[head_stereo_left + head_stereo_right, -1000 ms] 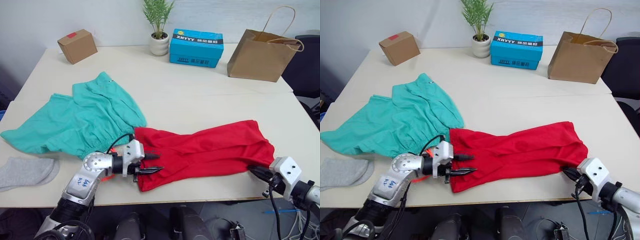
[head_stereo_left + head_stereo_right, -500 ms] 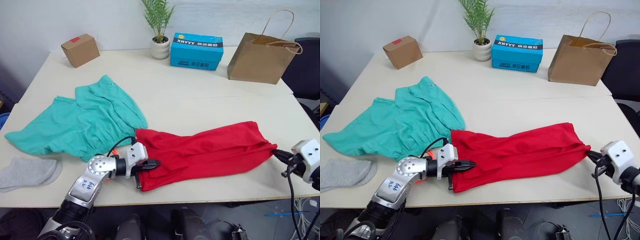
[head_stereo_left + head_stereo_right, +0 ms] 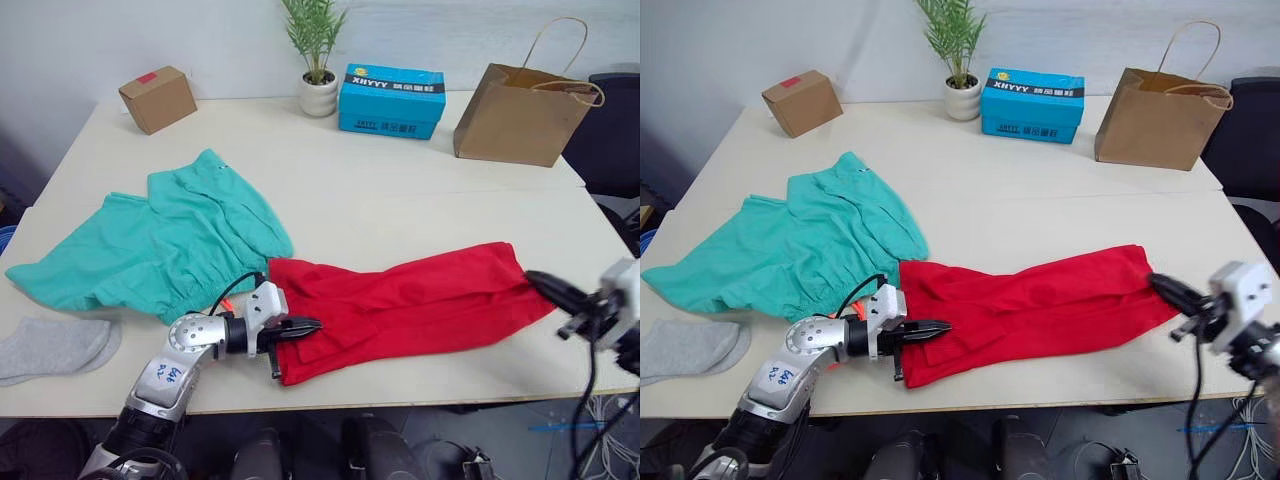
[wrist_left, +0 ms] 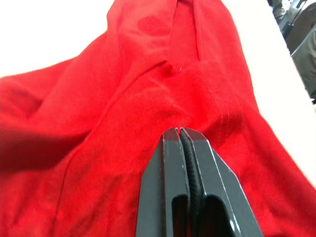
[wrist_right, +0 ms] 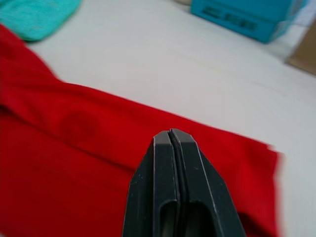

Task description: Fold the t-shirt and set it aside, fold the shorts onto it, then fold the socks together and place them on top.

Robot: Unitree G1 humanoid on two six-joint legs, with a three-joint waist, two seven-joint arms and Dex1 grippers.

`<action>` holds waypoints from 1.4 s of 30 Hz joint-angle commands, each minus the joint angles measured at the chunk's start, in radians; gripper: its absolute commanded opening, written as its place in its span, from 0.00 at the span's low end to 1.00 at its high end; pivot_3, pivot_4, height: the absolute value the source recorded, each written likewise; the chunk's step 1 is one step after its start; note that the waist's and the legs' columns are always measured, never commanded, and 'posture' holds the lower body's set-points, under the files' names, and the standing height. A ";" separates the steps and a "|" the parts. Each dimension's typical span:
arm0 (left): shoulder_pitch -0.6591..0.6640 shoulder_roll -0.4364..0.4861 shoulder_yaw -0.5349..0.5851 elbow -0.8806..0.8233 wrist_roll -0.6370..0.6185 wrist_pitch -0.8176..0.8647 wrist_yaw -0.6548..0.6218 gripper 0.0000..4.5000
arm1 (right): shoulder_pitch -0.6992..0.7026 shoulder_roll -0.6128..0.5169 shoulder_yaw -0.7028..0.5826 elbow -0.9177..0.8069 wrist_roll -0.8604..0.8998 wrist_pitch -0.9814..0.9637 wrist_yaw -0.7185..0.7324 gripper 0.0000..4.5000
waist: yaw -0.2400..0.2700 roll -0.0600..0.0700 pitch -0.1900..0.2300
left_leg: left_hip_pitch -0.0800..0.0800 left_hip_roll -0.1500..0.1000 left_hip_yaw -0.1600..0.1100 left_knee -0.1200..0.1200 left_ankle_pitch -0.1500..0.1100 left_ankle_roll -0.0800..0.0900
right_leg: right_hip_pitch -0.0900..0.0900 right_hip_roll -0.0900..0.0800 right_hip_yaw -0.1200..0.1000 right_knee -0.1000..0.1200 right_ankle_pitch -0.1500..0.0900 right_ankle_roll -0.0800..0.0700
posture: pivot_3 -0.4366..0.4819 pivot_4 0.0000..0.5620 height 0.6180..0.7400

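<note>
Red t-shirt, lower centre; teal-green shorts, left; light grey socks, lower left; blue box, upper centre.

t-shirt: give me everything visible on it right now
The t-shirt is bright red soft cloth, bunched into a long wrinkled band with folds and a visible seam, lying flat near the table's front edge. Its left end touches the teal shorts. The left gripper is shut, fingertips on the cloth at that end; whether it pinches fabric is unclear. The right gripper, shut, sits at the right end, raised well clear of the cloth. Neckline not visible.
</note>
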 commanded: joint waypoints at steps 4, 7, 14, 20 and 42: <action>0.006 0.014 -0.006 -0.034 0.015 0.030 0.018 0.01 | -0.009 0.099 0.109 0.036 -0.137 -0.032 -0.142 0.00 | 0.000 -0.001 0.000 | 0.000 -0.001 0.000 0.000 0.000 0.001 | 0.000 -0.001 0.000 -0.001 0.000 0.000 | 0.48 0.27 1.00; 0.015 0.013 -0.007 -0.029 0.028 0.063 0.043 0.01 | -0.039 0.145 0.117 0.140 -0.190 -0.101 -0.183 0.00 | -0.001 -0.001 0.000 | -0.001 -0.001 0.001 0.000 0.000 0.001 | -0.001 -0.001 0.000 -0.001 0.000 0.000 | 0.48 0.27 1.00; 0.055 0.026 -0.004 0.000 0.045 0.041 0.052 0.01 | -0.134 0.156 0.006 0.510 -0.228 -0.339 -0.261 0.00 | -0.003 -0.001 0.000 | 0.001 -0.001 0.001 0.000 0.000 0.001 | 0.000 0.000 0.000 -0.001 0.000 0.000 | 0.48 0.27 1.00; 0.060 0.022 0.045 0.003 0.012 -0.078 0.016 0.01 | -0.223 0.069 -0.052 0.752 -0.224 -0.490 -0.238 0.00 | -0.002 -0.001 0.000 | 0.001 -0.001 0.001 0.000 0.000 0.001 | 0.000 -0.001 0.000 -0.001 0.000 0.000 | 0.48 0.27 1.00; -0.143 -0.046 0.040 0.112 0.057 0.053 0.159 0.01 | -0.396 0.144 0.245 0.612 -0.302 -0.396 -0.189 0.00 | -0.002 0.000 0.000 | -0.002 -0.001 0.003 0.000 0.000 0.001 | -0.002 0.000 0.000 -0.001 0.000 0.000 | 0.48 0.27 1.00</action>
